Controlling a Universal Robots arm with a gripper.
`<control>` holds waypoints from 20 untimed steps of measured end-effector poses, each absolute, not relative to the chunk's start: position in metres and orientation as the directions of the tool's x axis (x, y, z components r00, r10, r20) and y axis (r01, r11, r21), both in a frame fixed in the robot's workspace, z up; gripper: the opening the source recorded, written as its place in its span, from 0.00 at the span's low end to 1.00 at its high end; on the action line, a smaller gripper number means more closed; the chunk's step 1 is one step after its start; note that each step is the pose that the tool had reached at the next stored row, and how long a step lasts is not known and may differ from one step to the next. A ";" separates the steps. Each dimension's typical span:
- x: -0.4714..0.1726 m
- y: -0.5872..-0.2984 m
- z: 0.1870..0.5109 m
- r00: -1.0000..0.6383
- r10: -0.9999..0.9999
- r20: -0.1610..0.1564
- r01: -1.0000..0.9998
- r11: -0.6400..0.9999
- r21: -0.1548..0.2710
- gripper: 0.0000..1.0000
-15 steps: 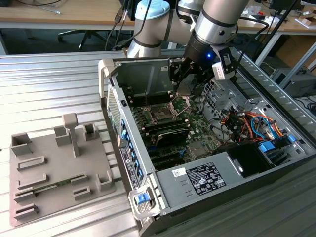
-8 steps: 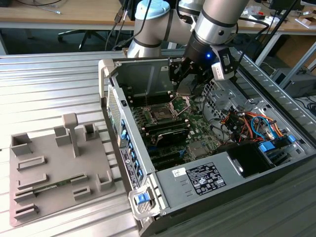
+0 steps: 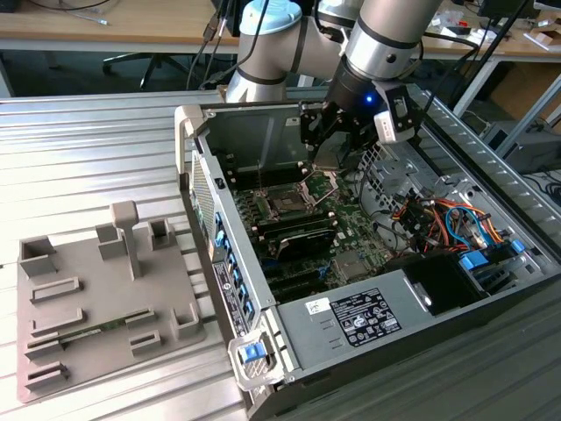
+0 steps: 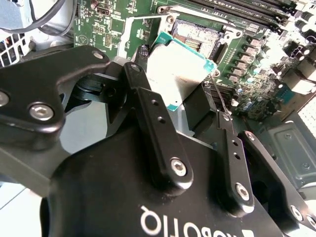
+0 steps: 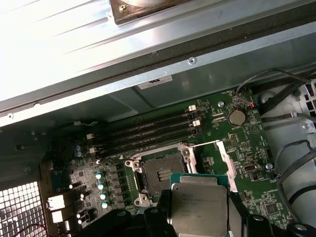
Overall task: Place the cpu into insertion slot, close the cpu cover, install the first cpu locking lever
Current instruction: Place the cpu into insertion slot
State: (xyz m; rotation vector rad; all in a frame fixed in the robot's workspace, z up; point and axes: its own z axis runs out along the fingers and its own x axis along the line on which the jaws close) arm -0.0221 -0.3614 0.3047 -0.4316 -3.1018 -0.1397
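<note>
Exterior view, claw: the claw point(image 3: 331, 151) hangs inside the open pc case point(image 3: 289, 351), clamped on the chip and held up off the green board.
Exterior view, chip: just one chip point(image 3: 328, 158), a flat grey square, tilted, up above the socket point(image 3: 285, 203).
Exterior view, cover: one silvery cover point(image 3: 321, 182), swung up, so the socket sits bare.
Exterior view, tray: one grey tray point(image 3: 53, 351) with blocky holders, next to the case on the exterior view's left.
Second wrist view, chip: the chip point(image 4: 180, 69) has a silvery top face with a thin teal-green rim. It's pinched on two opposite edges by the two black fingers point(image 4: 150, 118).
Second wrist view, socket: one socket point(image 4: 197, 37) past the chip, dark inside with a metal rim, nothing sitting in it.
First wrist view, chip: the chip point(image 5: 200, 205) shows a dull silver lid and a green edge. One corner overlaps the socket point(image 5: 159, 172) in the picture, but it's not seated.
First wrist view, memory slots: four long black memory slots point(image 5: 148, 131), side by side near the socket.
First wrist view, battery: one round coin battery point(image 5: 238, 117) on the board.
</note>
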 end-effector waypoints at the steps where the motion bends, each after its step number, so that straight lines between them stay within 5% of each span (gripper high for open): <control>1: -0.022 -0.361 0.305 -0.961 0.278 0.019 0.278 0.957 0.087 0.55; 20: -0.022 -0.361 0.304 -0.937 0.348 0.019 0.349 0.933 0.086 0.55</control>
